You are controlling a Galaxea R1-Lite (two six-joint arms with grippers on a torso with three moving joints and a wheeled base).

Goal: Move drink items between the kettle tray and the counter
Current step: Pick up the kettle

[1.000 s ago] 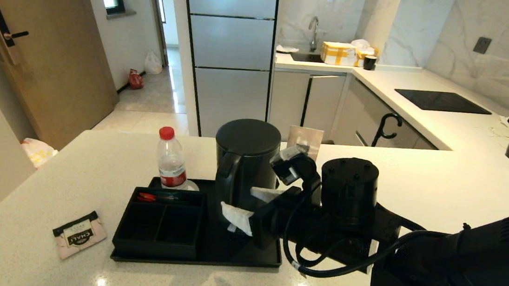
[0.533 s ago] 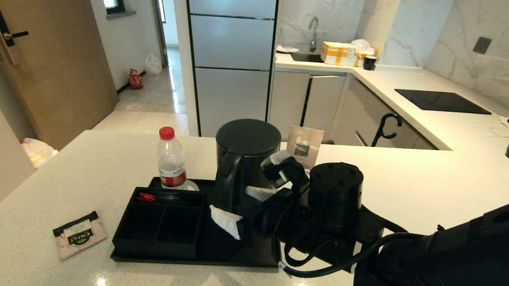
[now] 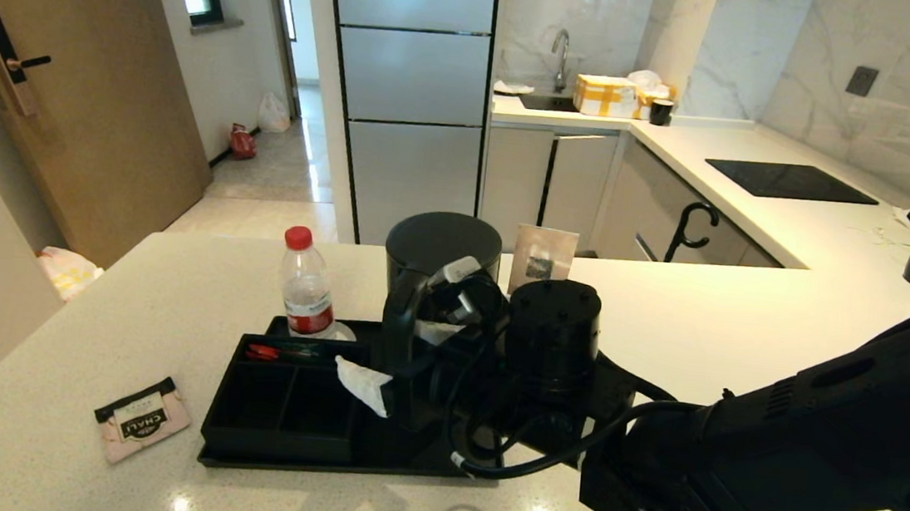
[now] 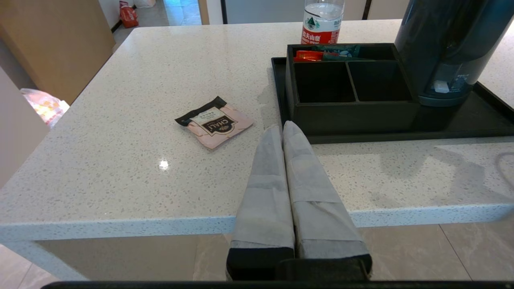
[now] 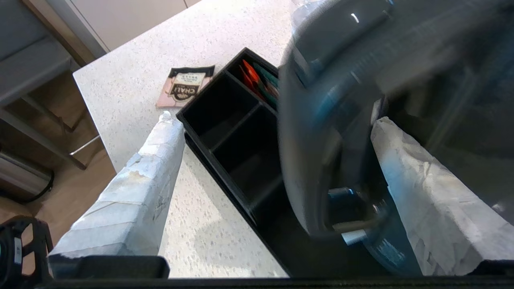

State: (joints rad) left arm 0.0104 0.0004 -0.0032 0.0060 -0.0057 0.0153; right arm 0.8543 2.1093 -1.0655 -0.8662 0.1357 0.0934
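The tall matte-black kettle [image 3: 439,264] [image 4: 445,44] stands on the black kettle tray [image 3: 369,454] [image 4: 401,136] on the white speckled counter [image 3: 748,334]. My right gripper [image 3: 403,359] [image 5: 275,122] is open, with one taped finger on each side of the kettle's loop handle [image 3: 399,317] [image 5: 317,132]; whether either finger touches it is unclear. The pale-pink CHALI sachet [image 3: 141,419] [image 4: 215,122] [image 5: 185,86] lies flat on the counter left of the tray. My left gripper [image 4: 283,129] is shut and empty, held well above counter height, out past the counter's front edge, out of the head view.
A red-capped water bottle [image 3: 306,285] [image 4: 322,22] stands at the tray's back left corner. The tray's compartment box [image 3: 282,406] [image 4: 353,80] holds red and green packets [image 3: 272,351] in its rear slot. A small card stand [image 3: 543,256] is behind the kettle.
My right arm has swung left across the tray, bringing its open fingers from beside the kettle body to either side of the handle. Kettle, sachet and bottle have stayed put.
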